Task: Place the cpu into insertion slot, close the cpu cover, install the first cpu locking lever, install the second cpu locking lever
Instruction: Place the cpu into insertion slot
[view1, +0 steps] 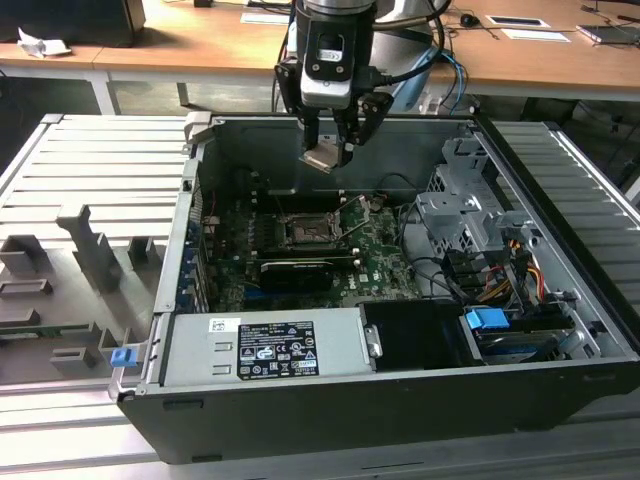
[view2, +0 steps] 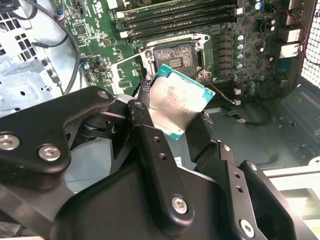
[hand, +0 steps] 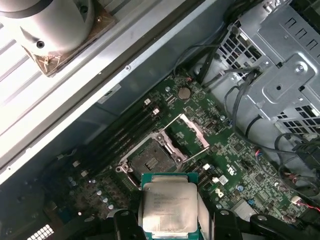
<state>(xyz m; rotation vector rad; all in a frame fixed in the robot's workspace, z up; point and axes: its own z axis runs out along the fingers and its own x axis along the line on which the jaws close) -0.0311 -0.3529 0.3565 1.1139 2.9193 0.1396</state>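
Tool (view2: 172, 117) pinching cpu (view2: 177, 102) above motherboard (hand: 235, 155) | cpu's near edge hidden behind fingers (view2: 150, 145) | cpu cover (hand: 187, 131) apparently open

The exterior view stands off the arm, high and in front of the open computer case (view1: 400, 420), and tilts down into it. It sits far enough back to take in the whole case, the ribbed surface (view1: 100, 170) under it and the desks (view1: 200, 45) behind. Both wrist views ride close above the socket (view2: 177, 59) (hand: 150, 157) and look down past the jaws. The second wrist view looks over the black jaw links, with the cpu (view2: 177, 107) between camera and socket. The first wrist view comes from another side, facing the cpu's (hand: 169, 205) metal top, with the drive cage (hand: 285, 75) beyond the socket. All three views share socket (view1: 305, 232) and cpu (view1: 322, 160).
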